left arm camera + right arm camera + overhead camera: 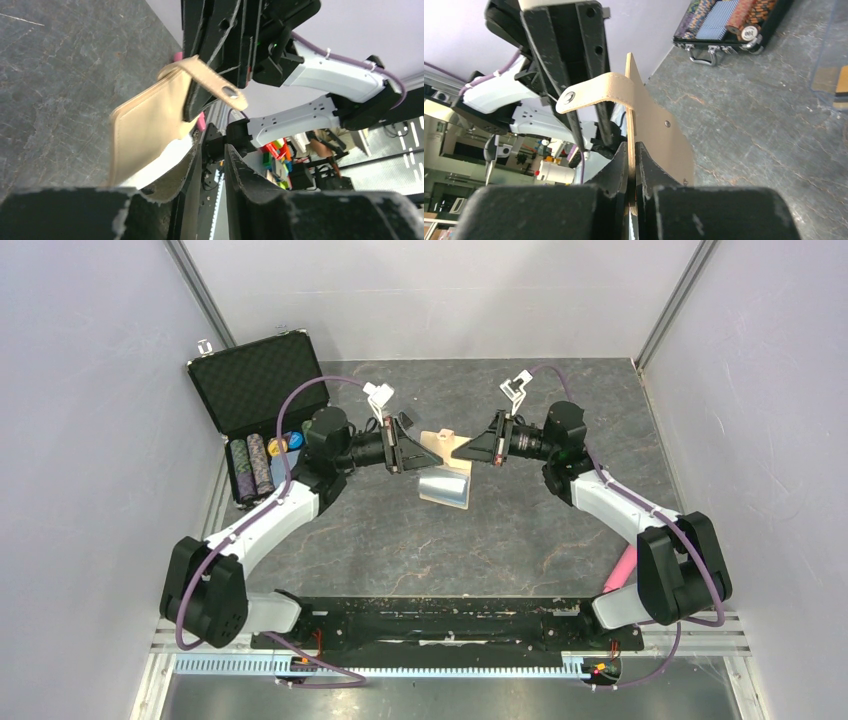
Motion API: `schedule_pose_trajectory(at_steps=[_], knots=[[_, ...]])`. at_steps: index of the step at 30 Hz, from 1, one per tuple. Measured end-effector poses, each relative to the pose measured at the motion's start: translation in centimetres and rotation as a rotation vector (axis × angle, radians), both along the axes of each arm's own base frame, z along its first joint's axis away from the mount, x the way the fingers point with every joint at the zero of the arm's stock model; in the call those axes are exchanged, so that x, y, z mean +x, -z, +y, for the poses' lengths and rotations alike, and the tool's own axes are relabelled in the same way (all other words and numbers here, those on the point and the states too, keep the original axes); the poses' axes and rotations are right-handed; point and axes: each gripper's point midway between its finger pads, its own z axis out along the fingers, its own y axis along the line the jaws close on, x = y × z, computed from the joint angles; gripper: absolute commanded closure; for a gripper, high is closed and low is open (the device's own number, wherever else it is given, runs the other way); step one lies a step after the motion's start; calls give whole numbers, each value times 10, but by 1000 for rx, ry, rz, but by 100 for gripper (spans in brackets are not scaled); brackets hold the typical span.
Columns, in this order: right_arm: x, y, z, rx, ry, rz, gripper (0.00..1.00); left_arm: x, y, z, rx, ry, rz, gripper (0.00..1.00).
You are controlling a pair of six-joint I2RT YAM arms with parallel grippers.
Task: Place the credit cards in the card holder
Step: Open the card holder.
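Note:
The tan card holder (440,446) hangs open above the table centre between both grippers, its pale blue lining (445,485) facing up. My right gripper (472,449) is shut on one thin tan flap (659,135), edge-on between its fingertips (631,147); the snap tab (589,92) curls to the left. My left gripper (413,453) is at the opposite side. In the left wrist view its jaws (214,150) stand a narrow gap apart with nothing between them, and the wallet (145,130) lies against the outer side of the left finger. A gold-orange patch (841,89), perhaps a card, shows under a clear sleeve. The black card is out of view.
An open black foam-lined case (255,380) with rows of poker chips (252,468) stands at the back left, also in the right wrist view (724,35). A pink object (620,570) lies by the right arm's base. Grey walls close in both sides.

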Motion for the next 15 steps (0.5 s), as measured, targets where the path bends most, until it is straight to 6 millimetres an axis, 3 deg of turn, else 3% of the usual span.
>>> schedule_pose_trajectory(at_steps=[7, 11, 15], knots=[[-2, -19, 2, 61, -11, -10, 100, 0, 18, 4, 120, -17, -32, 49], [-1, -19, 1, 61, -7, -10, 100, 10, 26, 17, 245, -123, -26, 45], [0, -11, 1, 36, -1, 8, 100, 8, 39, 28, 332, -155, 1, 44]])
